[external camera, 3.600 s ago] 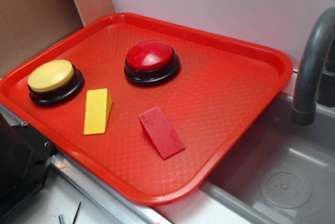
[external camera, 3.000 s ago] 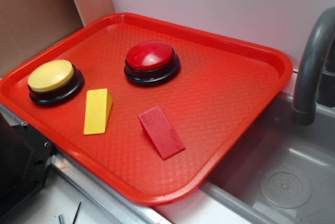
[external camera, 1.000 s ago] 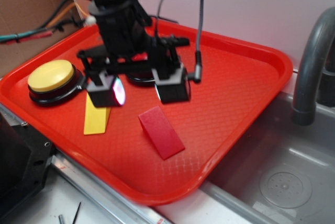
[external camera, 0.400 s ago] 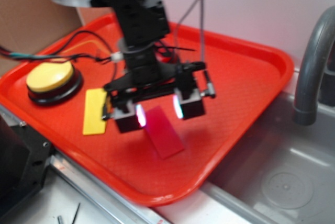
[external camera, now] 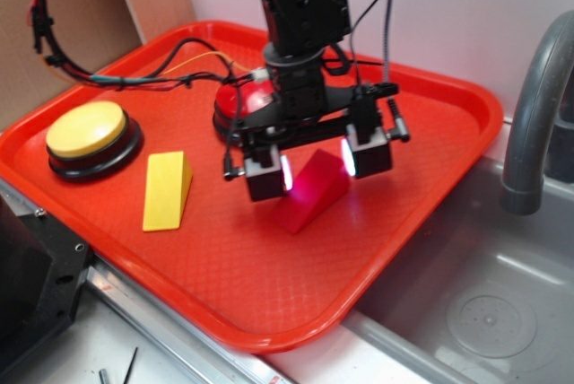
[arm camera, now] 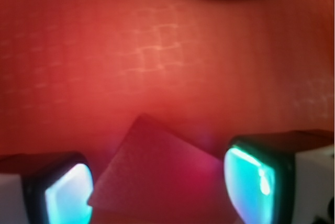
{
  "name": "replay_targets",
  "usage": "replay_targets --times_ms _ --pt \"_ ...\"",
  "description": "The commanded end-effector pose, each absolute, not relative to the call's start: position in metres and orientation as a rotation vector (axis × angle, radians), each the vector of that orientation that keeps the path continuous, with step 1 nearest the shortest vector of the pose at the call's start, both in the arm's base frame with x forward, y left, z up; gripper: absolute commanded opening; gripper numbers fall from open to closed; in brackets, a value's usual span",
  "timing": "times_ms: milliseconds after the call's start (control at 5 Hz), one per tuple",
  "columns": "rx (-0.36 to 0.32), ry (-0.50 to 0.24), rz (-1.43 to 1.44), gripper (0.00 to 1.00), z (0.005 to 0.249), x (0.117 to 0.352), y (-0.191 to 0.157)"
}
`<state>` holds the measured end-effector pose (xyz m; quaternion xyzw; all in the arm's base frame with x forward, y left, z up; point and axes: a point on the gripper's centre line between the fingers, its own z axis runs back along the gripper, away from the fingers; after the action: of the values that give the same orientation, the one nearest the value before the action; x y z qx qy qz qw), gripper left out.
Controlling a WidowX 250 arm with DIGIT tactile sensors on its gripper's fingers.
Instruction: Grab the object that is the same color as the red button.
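Red tray beside a sink, bearing: red button, yellow button, yellow wedge, and red wedge lying between the spread, unclosed jaws of the gripper, its long axis apparently slanting across the gap.

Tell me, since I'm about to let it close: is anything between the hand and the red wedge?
Nothing visible. The open hand straddles the red wedge on the tray, one pad on each side. The yellow wedge and both buttons sit clear of the gap.
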<state>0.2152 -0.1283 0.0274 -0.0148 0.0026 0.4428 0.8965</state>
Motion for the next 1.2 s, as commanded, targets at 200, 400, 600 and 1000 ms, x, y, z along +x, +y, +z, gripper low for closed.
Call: replay_targets --times_ms 200,400,600,1000 --pt "-0.038 -0.182 0.391 1.0 0.101 0.204 -0.128" --pt "-0.064 -0.154 0.142 1.0 0.098 0.212 -0.117" --pt "-0.052 -0.149 -0.031 1.0 0.076 0.214 -0.119" --pt "-0.067 -0.036 0.013 1.0 0.048 0.2 -0.127"
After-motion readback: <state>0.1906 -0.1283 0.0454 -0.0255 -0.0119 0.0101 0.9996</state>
